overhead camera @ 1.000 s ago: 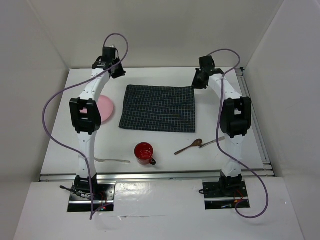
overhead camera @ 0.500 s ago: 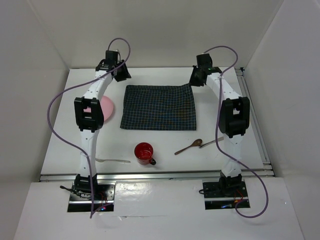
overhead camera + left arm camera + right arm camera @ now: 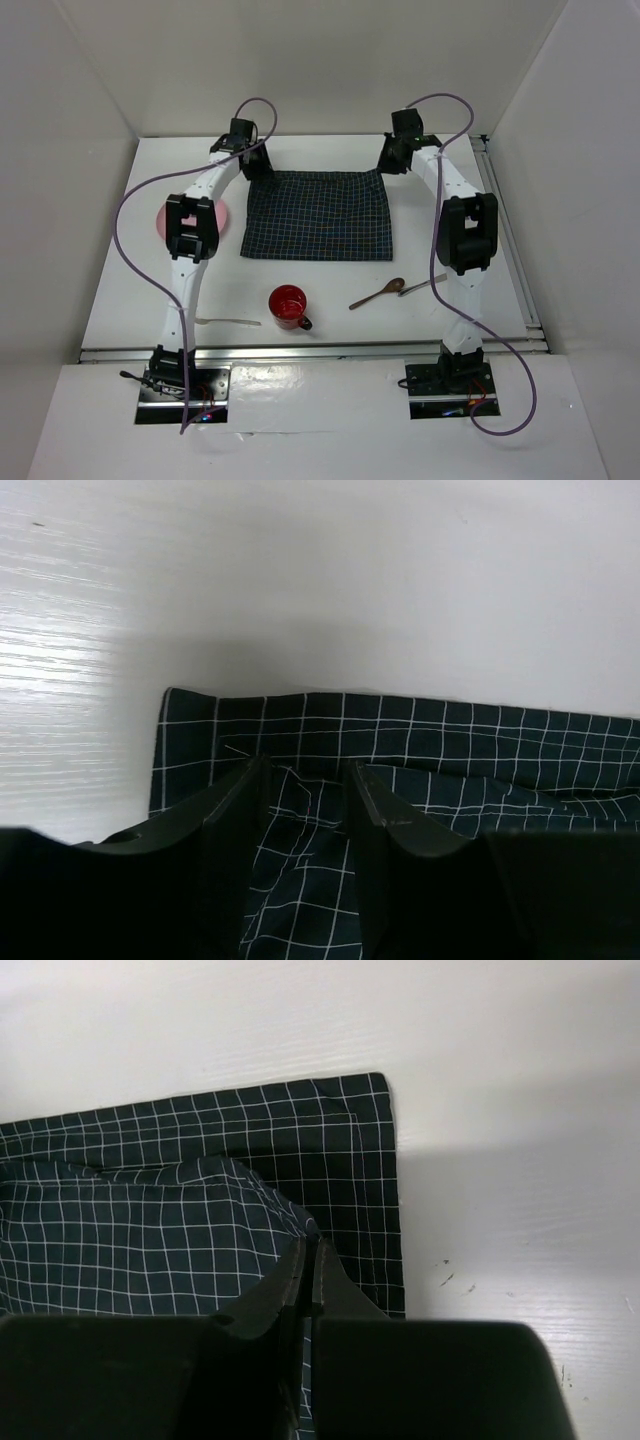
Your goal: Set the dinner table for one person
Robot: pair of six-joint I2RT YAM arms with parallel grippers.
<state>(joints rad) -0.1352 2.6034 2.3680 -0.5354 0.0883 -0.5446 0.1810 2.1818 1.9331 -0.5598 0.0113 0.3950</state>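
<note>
Across the frame's middle, big flat white dinner table (image 3: 330,285), dull and plain, left gripper (image 3: 308,770) apart over checked cloth (image 3: 450,740), right gripper (image 3: 308,1245) pinching it

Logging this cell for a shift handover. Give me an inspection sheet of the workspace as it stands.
Surface: white dinner table, matte.
Job's things: checked cloth spread mid-table; pink plate left of it, partly hidden; red mug, wooden spoon, metal utensil and pale utensil nearer the arms' bases.
Clutter: nothing seen.
Grippers: left gripper open over the cloth's far left corner; right gripper shut on a raised fold near its far right corner.
Cables: purple cables loop from both arms.
Surroundings: white walls on three sides.
</note>
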